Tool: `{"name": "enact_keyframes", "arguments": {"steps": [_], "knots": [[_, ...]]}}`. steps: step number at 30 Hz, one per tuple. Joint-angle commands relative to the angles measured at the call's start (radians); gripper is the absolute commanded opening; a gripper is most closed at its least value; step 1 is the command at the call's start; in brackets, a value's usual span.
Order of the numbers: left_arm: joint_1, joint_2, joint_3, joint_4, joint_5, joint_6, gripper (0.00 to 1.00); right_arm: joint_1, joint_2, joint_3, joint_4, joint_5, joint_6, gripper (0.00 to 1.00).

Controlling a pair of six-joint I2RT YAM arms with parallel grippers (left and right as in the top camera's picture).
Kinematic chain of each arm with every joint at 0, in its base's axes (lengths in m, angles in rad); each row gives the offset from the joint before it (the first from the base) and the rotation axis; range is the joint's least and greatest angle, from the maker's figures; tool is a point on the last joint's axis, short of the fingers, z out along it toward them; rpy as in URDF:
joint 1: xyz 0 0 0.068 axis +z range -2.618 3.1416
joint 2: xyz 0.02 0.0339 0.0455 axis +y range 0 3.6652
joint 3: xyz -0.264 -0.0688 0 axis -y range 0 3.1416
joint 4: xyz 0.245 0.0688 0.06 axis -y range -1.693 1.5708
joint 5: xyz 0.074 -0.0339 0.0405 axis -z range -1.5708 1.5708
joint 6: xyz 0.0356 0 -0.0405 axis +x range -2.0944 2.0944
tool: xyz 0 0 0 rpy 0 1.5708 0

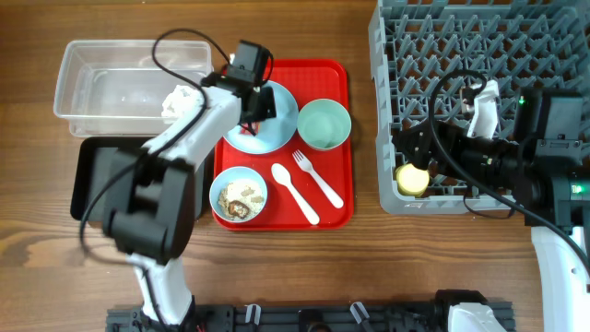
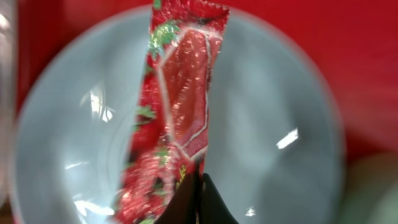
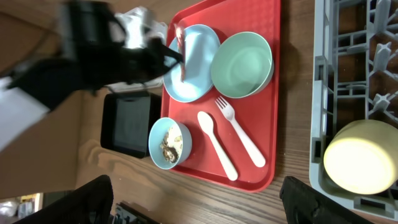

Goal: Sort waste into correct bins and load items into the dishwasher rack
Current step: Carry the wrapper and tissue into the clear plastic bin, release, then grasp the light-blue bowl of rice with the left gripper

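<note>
The left gripper (image 2: 199, 186) was pinched shut on one end of the red wrapper (image 2: 180, 106). The wrapper stretched toward twelve o'clock over the pale blue plate (image 2: 280, 93). It was glossy crinkled foil with green leaf print and a crimped far edge.

Sorting looked barely begun. Seen from overhead, the clear tub (image 1: 92, 83) at ten o'clock of the plate held a crumpled white napkin and the black tray (image 1: 101, 175) at eight o'clock held no waste. The food scraps (image 1: 241, 198) sat in the blue bowl (image 1: 221, 189). The green bowl (image 1: 324, 124), fork (image 1: 318, 178) and spoon (image 1: 295, 194) lay unloaded on the red serving tray (image 1: 336, 212).

At three o'clock, only the yellow cup (image 1: 412, 177) sat in the dishwasher rack (image 1: 479, 46). The right gripper (image 3: 202, 199) was spread wide beside it, holding nothing.
</note>
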Motion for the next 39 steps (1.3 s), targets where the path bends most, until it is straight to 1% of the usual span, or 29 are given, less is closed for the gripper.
{"name": "enact_keyframes", "arguments": {"steps": [1,4,6,8,10,12,13,15,16,17,18,19,20,22,25,29,31,34,37,39], "knots": [[0.018,-0.196,0.033,-0.003,0.000,-0.035,0.04,-0.002,-0.002,0.011,-0.001,0.010,0.005,0.88],[0.040,-0.243,0.033,-0.025,-0.109,-0.035,0.04,-0.002,-0.002,0.011,-0.001,0.010,0.005,0.88],[0.064,-0.245,0.033,-0.026,-0.219,-0.035,0.04,-0.002,-0.002,0.011,-0.001,0.010,0.005,0.88],[0.093,-0.231,0.033,-0.018,-0.278,-0.036,0.04,-0.002,-0.002,0.011,-0.001,0.011,0.005,0.88],[0.134,-0.211,0.033,0.003,-0.282,-0.045,0.04,-0.002,-0.002,0.011,-0.001,0.011,0.005,0.88],[0.178,-0.187,0.033,0.019,-0.281,-0.089,0.04,-0.002,-0.002,0.011,-0.002,0.010,0.005,0.88],[0.213,-0.169,0.033,0.021,-0.264,-0.132,0.04,-0.002,-0.002,0.011,-0.002,0.010,0.005,0.88],[0.242,-0.155,0.033,0.024,-0.201,-0.137,0.05,-0.002,-0.002,0.011,-0.002,0.010,0.005,0.88],[0.254,-0.152,0.033,0.022,-0.163,-0.137,0.17,-0.002,-0.002,0.011,-0.002,0.010,0.005,0.88],[0.260,-0.152,0.033,0.018,-0.129,-0.135,0.35,-0.002,-0.002,0.011,-0.002,0.010,0.005,0.88],[0.261,-0.155,0.033,0.010,-0.101,-0.116,0.45,-0.002,-0.002,0.011,-0.002,0.011,0.004,0.88],[0.261,-0.165,0.033,0.001,-0.077,-0.090,0.51,-0.002,-0.002,0.011,-0.002,0.011,0.004,0.88],[0.254,-0.176,0.033,-0.016,-0.071,-0.083,0.52,-0.002,-0.002,0.011,-0.002,0.011,0.004,0.88],[0.231,-0.219,0.033,-0.093,-0.071,-0.084,0.52,-0.002,-0.002,0.011,-0.005,0.011,0.001,0.88],[0.180,-0.299,0.033,-0.233,-0.071,-0.088,0.49,-0.002,-0.002,0.011,-0.029,0.032,0.002,0.88],[0.056,-0.396,0.033,-0.413,-0.071,-0.093,0.49,-0.002,-0.002,0.011,-0.047,0.075,0.003,0.88],[-0.011,-0.412,0.033,-0.485,-0.071,-0.134,0.49,-0.002,-0.002,0.011,-0.047,0.079,0.003,0.88],[-0.128,-0.404,0.019,-0.587,-0.071,-0.231,0.48,-0.002,-0.002,0.011,-0.043,0.079,0.004,0.89],[-0.222,-0.397,-0.048,-0.597,-0.071,-0.323,0.47,-0.002,0.000,0.011,-0.033,0.079,0.004,0.89],[-0.275,-0.395,-0.106,-0.573,-0.071,-0.385,0.47,-0.002,0.001,0.011,-0.030,0.079,0.005,0.93]]}}
